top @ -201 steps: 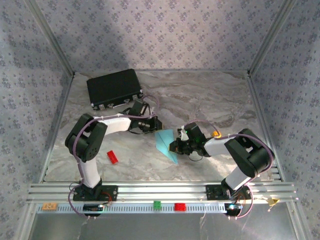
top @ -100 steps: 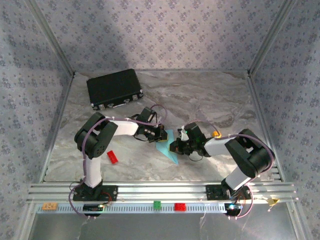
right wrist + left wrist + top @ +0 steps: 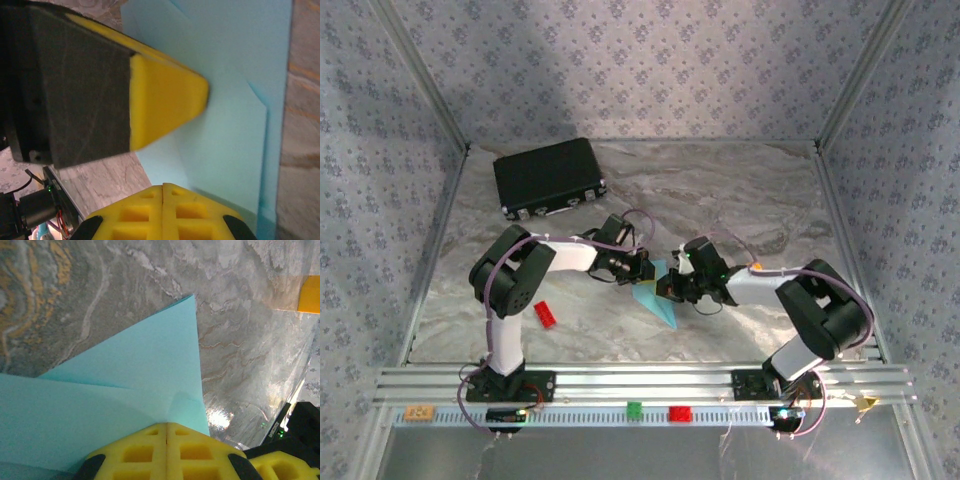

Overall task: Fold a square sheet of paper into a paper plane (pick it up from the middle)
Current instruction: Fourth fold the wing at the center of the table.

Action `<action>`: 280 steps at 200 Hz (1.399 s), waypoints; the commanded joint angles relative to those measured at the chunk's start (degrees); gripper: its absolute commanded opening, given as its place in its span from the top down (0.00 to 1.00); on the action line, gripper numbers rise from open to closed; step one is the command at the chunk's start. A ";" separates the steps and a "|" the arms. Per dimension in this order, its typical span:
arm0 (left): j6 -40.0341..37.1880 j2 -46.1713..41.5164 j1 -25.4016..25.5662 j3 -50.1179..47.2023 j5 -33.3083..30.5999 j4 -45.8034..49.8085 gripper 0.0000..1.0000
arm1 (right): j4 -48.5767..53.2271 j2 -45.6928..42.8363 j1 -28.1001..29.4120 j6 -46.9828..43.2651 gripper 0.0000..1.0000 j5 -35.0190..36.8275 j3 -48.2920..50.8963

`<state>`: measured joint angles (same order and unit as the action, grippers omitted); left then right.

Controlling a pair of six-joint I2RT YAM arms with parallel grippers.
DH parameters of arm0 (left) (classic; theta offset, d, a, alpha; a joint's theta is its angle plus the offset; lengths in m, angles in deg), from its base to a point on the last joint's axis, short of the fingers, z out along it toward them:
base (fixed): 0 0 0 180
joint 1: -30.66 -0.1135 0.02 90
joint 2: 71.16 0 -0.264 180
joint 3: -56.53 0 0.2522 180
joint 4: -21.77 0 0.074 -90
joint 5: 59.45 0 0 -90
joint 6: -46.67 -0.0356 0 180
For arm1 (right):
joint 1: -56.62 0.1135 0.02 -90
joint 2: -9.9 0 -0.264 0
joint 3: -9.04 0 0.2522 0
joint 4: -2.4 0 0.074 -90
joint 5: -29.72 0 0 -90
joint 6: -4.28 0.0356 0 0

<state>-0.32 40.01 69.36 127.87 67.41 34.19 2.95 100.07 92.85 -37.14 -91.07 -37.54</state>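
From above, we see the partly folded light-blue sheet of paper (image 3: 658, 303) on the marbled worktop (image 3: 740, 200), between left claw (image 3: 643, 268) and right claw (image 3: 670, 290). The left wrist shows the left claw (image 3: 166, 426) closed, tips on the paper; we should press firmly along the crease. The right wrist shows the right claw (image 3: 162, 189) closed too, over the sheet, and it should hold that flat.

From above, my left tool (image 3: 645, 268) and right tool (image 3: 669, 290) hide the upper part of the paper (image 3: 660, 308); in the left wrist view it runs off the left edge.
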 commanded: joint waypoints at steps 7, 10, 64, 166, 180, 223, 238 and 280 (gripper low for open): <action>-1.46 1.51 -0.01 -0.99 -1.45 1.81 1.00 | -1.42 4.78 0.98 1.05 1.00 1.08 -0.26; -1.50 1.50 0.05 -0.94 -1.42 1.79 1.00 | -1.60 5.05 1.10 1.07 0.99 0.83 -0.11; -1.21 1.76 -0.81 -1.40 -1.88 1.22 1.00 | 0.64 -0.62 2.68 1.32 1.00 2.44 6.31; -0.75 1.48 -0.86 -1.82 -1.22 0.38 1.00 | 2.36 -0.81 2.87 2.09 0.99 5.57 -2.33; -0.79 1.40 -0.90 -2.01 -1.32 0.29 1.00 | 1.35 1.12 2.71 2.35 0.99 6.41 -3.03; -0.76 1.41 -0.86 -2.04 -1.09 0.19 1.00 | -1.33 6.57 2.89 3.32 0.98 5.52 -2.72; -0.77 1.41 -0.94 -1.95 -1.09 0.37 1.00 | -1.65 5.86 2.97 3.38 0.98 4.76 -0.67; -0.93 1.75 -1.16 -1.94 -1.57 0.73 1.00 | 0.89 -0.61 3.93 2.14 0.98 2.99 3.89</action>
<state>-0.43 40.01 68.85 127.13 68.27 32.68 -1.03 102.70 95.88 -34.25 -86.76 -36.57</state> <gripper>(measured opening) 0.047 0.052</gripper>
